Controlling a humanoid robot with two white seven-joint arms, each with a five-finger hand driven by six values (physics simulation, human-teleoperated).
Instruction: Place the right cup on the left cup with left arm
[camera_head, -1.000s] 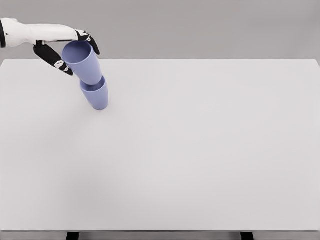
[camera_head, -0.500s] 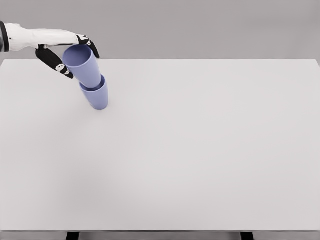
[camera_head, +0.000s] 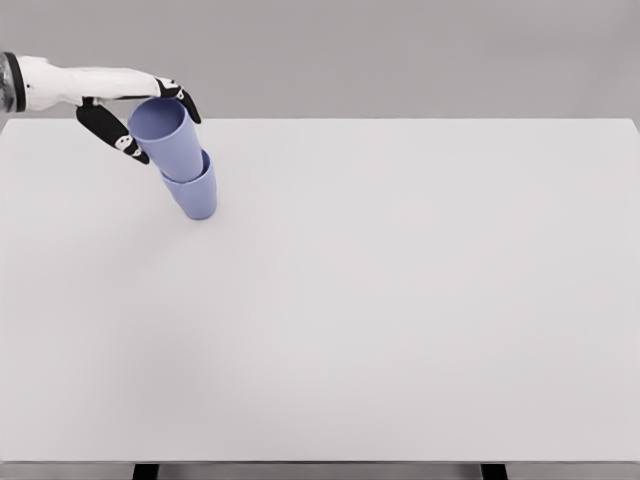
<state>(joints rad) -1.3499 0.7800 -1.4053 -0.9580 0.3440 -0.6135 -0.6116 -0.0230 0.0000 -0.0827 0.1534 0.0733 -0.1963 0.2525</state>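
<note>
Two light blue cups stand nested at the far left of the white table (camera_head: 400, 300). The upper cup (camera_head: 168, 140) sits inside the lower cup (camera_head: 197, 196), and both lean with their tops toward the left. My left hand (camera_head: 152, 118) comes in from the left edge and is shut on the upper cup near its rim. Its thumb (camera_head: 118, 138) lies on the cup's left side, and its fingers (camera_head: 184, 98) wrap over the far side. The right arm does not show.
The table's far edge runs just behind the cups. Its black legs show at the bottom edge.
My left hand has sunk a little with the upper cup, pushing it deeper into the lower cup. The forearm has dropped slightly; the stack still leans.
</note>
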